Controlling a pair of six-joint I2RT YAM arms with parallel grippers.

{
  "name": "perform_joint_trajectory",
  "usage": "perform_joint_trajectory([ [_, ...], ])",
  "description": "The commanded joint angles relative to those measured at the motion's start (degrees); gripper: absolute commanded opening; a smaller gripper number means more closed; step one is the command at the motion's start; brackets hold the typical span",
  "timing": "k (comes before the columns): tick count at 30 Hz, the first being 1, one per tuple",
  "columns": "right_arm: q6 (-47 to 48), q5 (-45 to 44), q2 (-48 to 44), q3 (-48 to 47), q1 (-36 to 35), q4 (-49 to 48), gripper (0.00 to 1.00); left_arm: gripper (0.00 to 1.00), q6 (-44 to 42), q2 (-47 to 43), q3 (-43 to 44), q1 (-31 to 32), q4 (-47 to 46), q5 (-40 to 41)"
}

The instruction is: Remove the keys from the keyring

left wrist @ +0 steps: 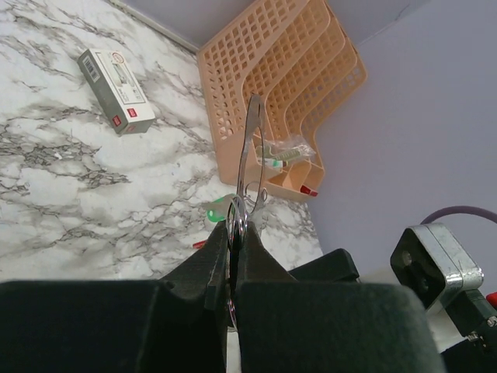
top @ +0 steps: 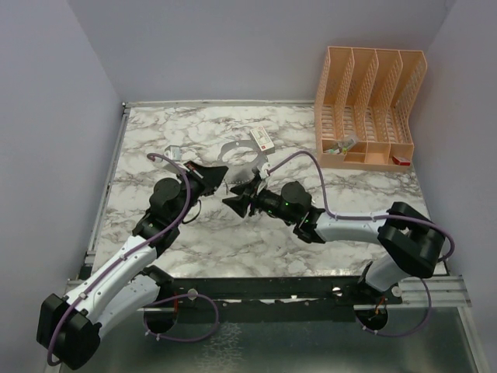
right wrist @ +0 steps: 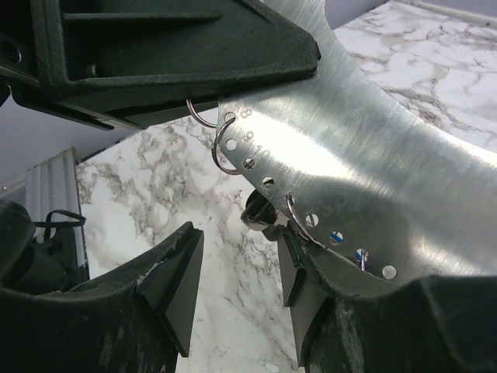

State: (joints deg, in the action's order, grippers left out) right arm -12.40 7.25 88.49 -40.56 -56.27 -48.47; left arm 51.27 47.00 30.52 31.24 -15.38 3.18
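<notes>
The keyring (top: pixel 235 149) is a thin grey metal band held up off the marble table. In the left wrist view it stands edge-on (left wrist: pixel 252 148), and my left gripper (left wrist: pixel 235 233) is shut on its lower end. A green key head (left wrist: pixel 216 210) hangs beside the band. In the right wrist view the band (right wrist: pixel 349 148) is a wide shiny plate with numbered holes and small wire rings. A black key head (right wrist: pixel 261 210) hangs under its edge. My right gripper (right wrist: pixel 237 287) is open, and its right finger (right wrist: pixel 299 272) is just below that key. The other keys are hidden.
A white box with a red mark (top: pixel 262 140) lies behind the band. An orange file organiser (top: pixel 371 109) stands at the back right with small items in its front trays. A small pale object (top: pixel 175 151) lies at the back left. Grey walls enclose the table.
</notes>
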Motion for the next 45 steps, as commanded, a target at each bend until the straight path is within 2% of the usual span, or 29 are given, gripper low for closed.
perform_joint_trajectory([
  [1, 1.95, -2.50, 1.99, -0.64, -0.54, -5.90, 0.51, 0.00, 1.94, -1.50, 0.11, 0.13, -3.87, 1.84],
  [9, 2.58, -5.29, 5.21, -2.43, -0.94, -7.73, 0.49, 0.00, 4.65, -0.60, 0.33, 0.13, -4.20, 2.01],
  [16, 3.09, -11.75, 7.40, -1.85, -1.64, -12.40, 0.48, 0.00, 6.76, -0.88, -0.20, 0.31, -4.74, 2.74],
  [21, 3.61, -12.43, 8.85, -2.71, -1.82, -13.28, 0.48, 0.00, 7.09, -0.85, -0.29, 0.40, -5.00, 2.57],
  [22, 3.61, -12.31, 8.81, -2.58, -1.82, -13.51, 0.47, 0.00, 7.09, -1.02, -0.37, 0.40, -5.01, 2.72],
  [33, 3.71, -9.00, 6.99, -0.42, -1.86, -13.26, 0.06, 0.00, 6.61, -1.23, -0.79, 0.48, -4.94, 4.25],
  [35, 3.70, -8.53, 6.11, 0.27, -1.91, -12.68, 0.01, 0.00, 5.21, -1.72, -1.01, 0.48, -4.74, 5.24],
  [41, 3.98, -2.12, 1.83, 1.80, -1.86, -6.05, 0.01, 0.00, 0.10, -2.78, -0.99, 0.43, -1.20, 10.04],
  [45, 3.76, 2.20, -0.63, 1.24, -1.91, 1.98, 0.01, 0.00, -1.85, -2.58, -1.77, 0.48, 0.24, 11.16],
])
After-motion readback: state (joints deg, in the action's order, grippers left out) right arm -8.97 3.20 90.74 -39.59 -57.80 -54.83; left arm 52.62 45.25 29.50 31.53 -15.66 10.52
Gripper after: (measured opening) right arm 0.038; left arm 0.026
